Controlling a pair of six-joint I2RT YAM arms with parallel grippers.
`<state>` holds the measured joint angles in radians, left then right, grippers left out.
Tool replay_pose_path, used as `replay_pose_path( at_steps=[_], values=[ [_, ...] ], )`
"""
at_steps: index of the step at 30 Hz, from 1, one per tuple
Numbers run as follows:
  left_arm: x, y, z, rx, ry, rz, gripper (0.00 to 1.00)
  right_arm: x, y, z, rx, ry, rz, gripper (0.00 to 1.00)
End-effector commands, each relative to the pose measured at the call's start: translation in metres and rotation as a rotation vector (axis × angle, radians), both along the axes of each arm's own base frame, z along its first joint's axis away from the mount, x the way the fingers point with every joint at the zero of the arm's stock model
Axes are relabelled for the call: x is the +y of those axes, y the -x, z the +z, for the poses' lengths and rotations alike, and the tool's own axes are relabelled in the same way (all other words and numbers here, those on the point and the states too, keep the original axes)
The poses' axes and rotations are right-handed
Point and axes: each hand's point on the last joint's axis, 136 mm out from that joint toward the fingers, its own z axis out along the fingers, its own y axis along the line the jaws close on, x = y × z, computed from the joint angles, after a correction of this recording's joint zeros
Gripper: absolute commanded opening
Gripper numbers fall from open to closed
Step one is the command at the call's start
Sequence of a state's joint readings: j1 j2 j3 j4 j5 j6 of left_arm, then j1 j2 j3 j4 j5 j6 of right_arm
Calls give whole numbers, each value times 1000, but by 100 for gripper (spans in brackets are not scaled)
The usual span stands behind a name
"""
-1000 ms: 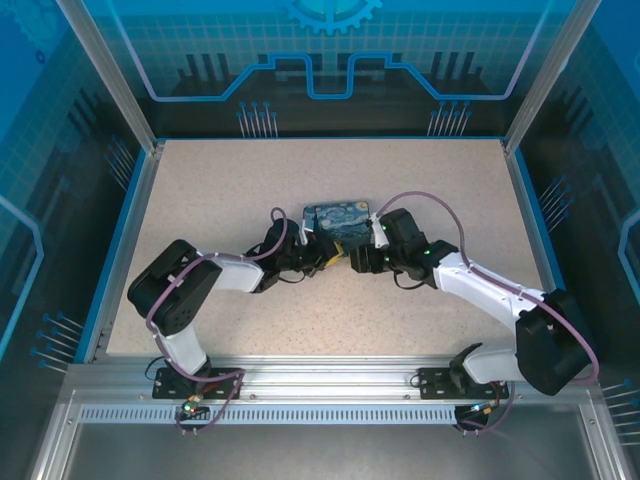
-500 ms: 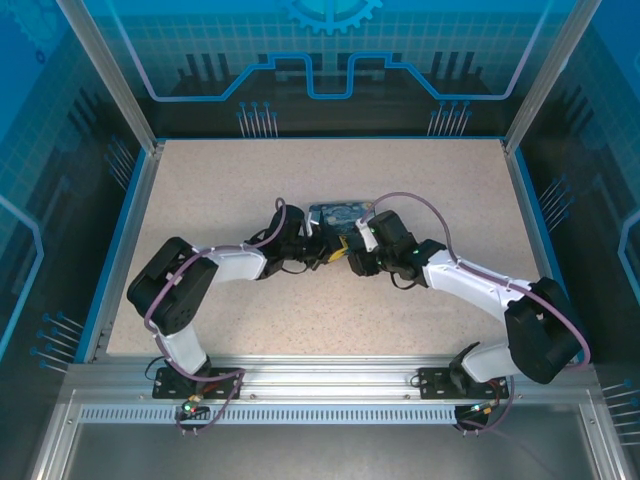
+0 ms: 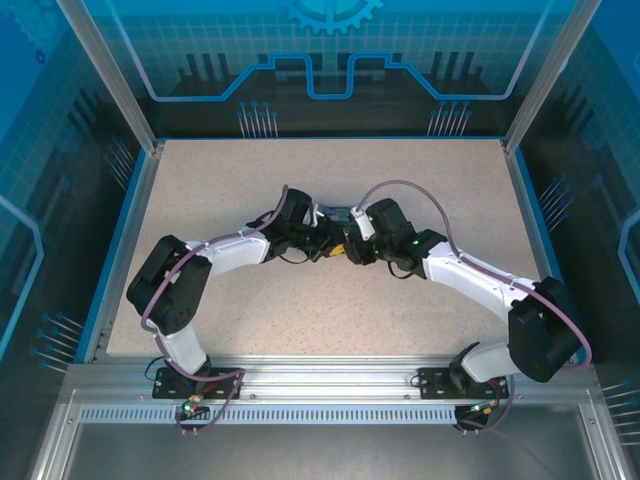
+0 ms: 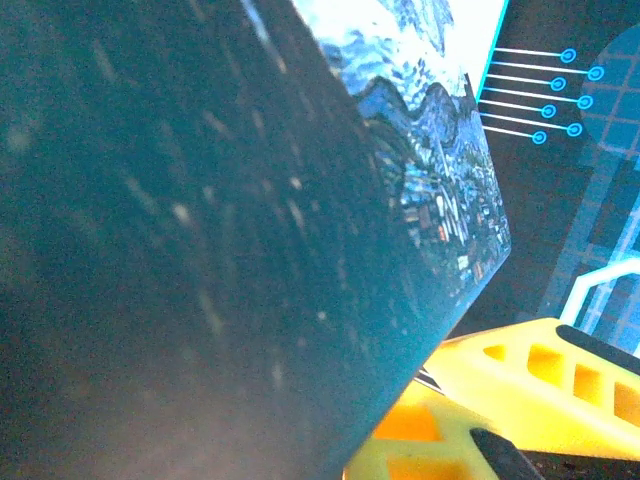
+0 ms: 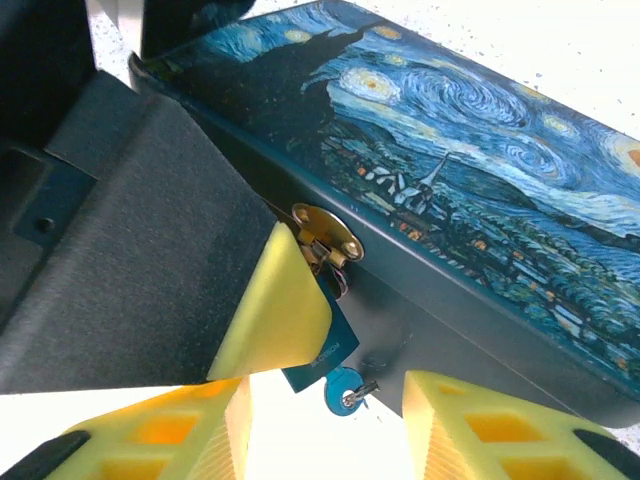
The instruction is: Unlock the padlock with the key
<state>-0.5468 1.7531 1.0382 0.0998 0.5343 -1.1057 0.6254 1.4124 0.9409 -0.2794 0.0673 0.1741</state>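
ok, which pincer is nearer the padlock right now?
Left. The left pincer has its yellow fingertip against the padlock body, under the hasp of the tin. The right pincer is open just below, straddling the key, clear of the padlock.

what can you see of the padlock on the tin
The padlock is tiny, with a flat teal-blue body. It hangs tilted from the brass hasp on the front wall of the painted tin, shackle mostly hidden. The left gripper seems to pinch it, one yellow pad covering part of it. A round teal head with a silvery stub, probably the key, sits at its lower end.
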Motion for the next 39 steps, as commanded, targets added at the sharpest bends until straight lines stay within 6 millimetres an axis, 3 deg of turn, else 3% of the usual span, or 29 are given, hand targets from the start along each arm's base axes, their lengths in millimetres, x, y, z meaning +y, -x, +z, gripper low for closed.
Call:
replay_pose_path(
  at_steps=[1,6,21,29,31,39],
  values=[
    [-3,4,10,12,12,-49,0,-2,1,-6,20,39,18,41],
    [-3,3,8,14,10,-53,0,-6,3,-13,28,50,9,37],
    [-2,0,9,8,14,-55,0,-13,14,-38,67,66,7,38],
    [-2,0,11,2,17,-59,0,-9,12,-43,78,67,6,38],
    [-2,0,11,1,17,-59,0,-3,5,-33,57,53,10,38],
    [-2,1,11,-1,18,-61,0,4,-1,-31,52,52,9,38]
  ],
)
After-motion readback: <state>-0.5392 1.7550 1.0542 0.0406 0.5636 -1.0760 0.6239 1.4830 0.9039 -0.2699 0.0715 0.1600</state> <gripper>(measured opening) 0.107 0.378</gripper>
